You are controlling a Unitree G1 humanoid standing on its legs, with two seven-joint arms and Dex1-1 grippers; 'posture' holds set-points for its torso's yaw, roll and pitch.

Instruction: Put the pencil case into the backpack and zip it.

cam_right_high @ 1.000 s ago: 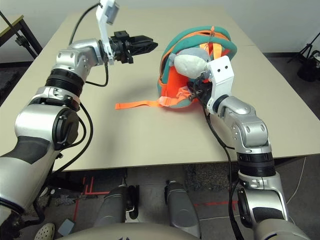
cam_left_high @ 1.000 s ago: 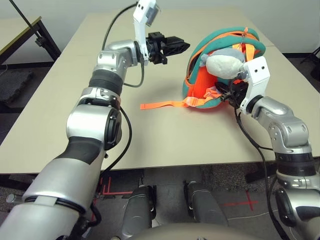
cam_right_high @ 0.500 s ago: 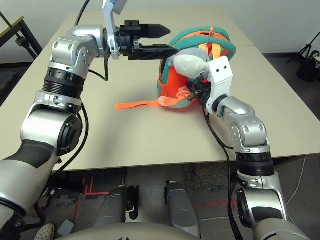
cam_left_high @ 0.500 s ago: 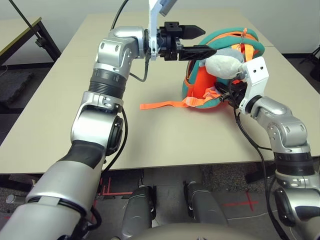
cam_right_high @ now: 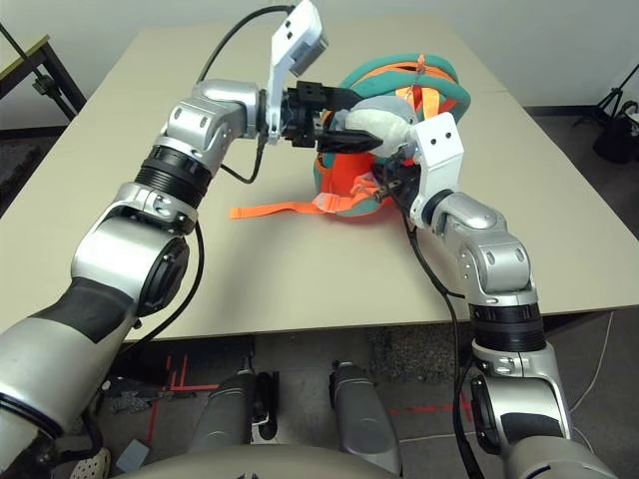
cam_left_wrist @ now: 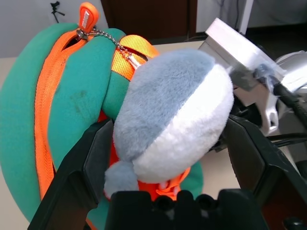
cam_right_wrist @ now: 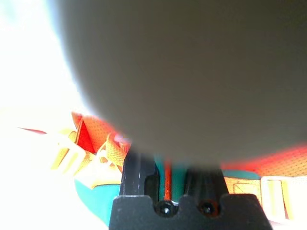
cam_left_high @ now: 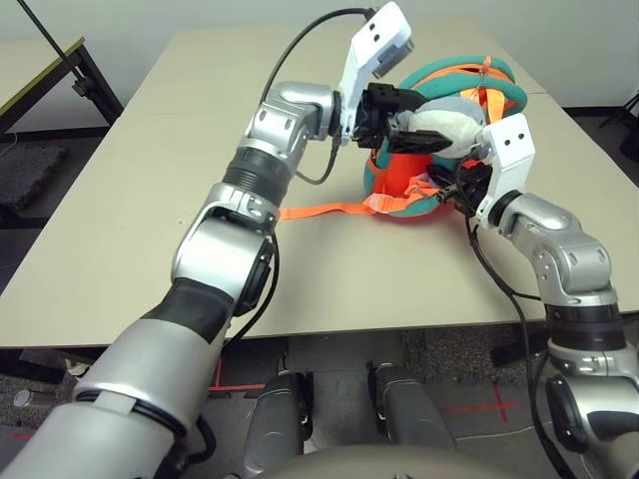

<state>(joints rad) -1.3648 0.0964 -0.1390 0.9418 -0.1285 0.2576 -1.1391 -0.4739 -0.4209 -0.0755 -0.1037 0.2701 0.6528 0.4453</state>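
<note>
The orange and teal backpack (cam_left_high: 446, 72) stands upright at the table's far right, its grey-white plush charm (cam_left_high: 449, 130) on top. My left gripper (cam_left_high: 424, 128) stands open, and its black fingers (cam_left_wrist: 91, 163) straddle the plush charm (cam_left_wrist: 168, 115) in the left wrist view. My right gripper (cam_left_high: 454, 185) is at the backpack's near right side. It is shut on a thin orange and teal edge of the backpack (cam_right_wrist: 168, 175). The pencil case is out of view.
An orange strap (cam_left_high: 319, 211) trails from the backpack across the tan table (cam_left_high: 150, 200) toward the left. A second table with a black frame (cam_left_high: 60, 60) stands off to the far left. The table's front edge runs below my forearms.
My left arm has swung right from open table space to the backpack, and its open jaws now sit around the plush charm. The right arm and backpack have stayed put.
</note>
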